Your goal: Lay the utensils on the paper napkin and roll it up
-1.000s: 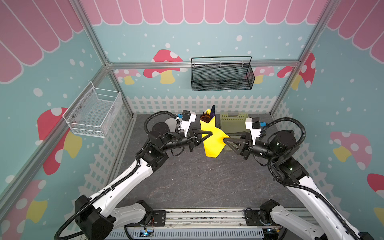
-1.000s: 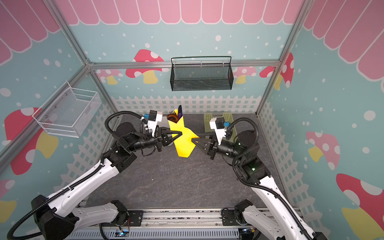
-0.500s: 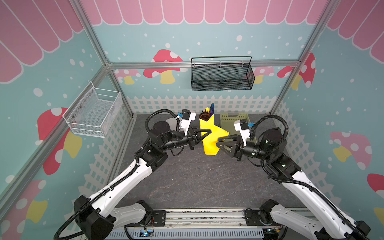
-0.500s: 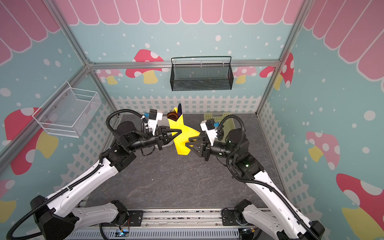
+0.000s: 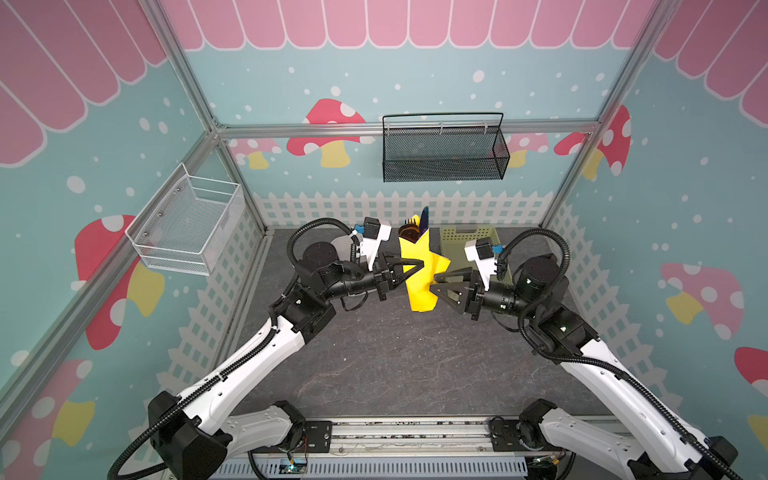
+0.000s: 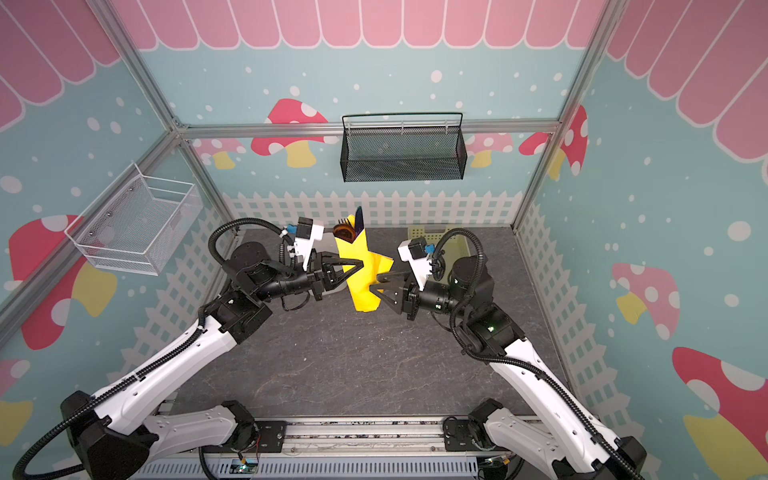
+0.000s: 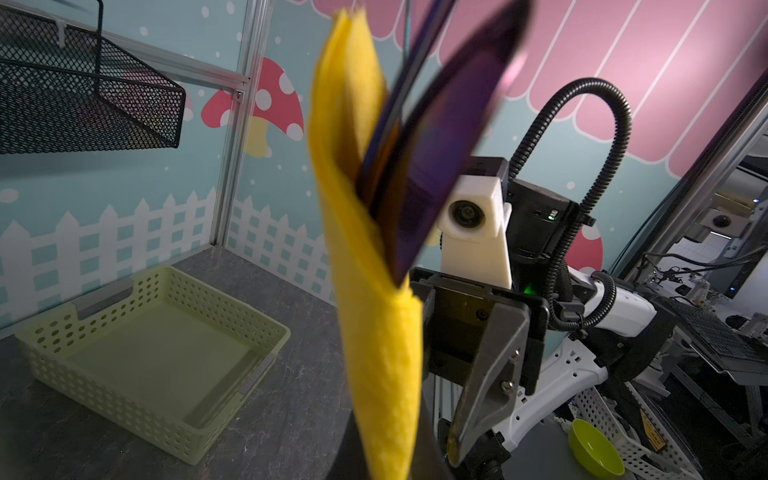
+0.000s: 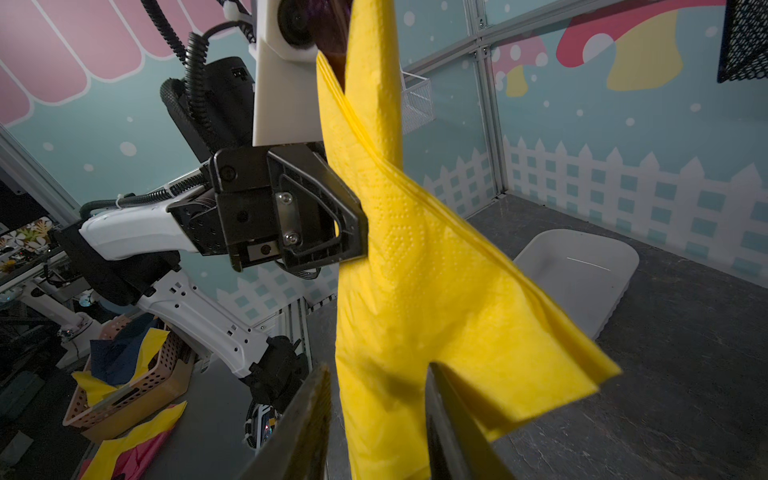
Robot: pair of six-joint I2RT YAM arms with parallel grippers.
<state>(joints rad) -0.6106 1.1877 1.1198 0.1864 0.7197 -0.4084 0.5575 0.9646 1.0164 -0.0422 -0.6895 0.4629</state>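
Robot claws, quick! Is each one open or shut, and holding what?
Left gripper: shut on the rolled bright yellow paper napkin, dark purple plastic utensils inside.
Right gripper: open, jaws either side of the napkin's lower part.

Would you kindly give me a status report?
Left gripper shut on napkin, held upright, aloft. Right gripper open, jaws straddling its lower end. Utensils poke out top. Green basket behind, untouched.

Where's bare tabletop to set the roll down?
Best: the wide bare tabletop bordered by the left arm, right arm and front rail. The rear is crowded: green basket rear right, white tray rear left. Mid-table, the left end effector clamps the napkin roll; the right end effector is open at its lower part.
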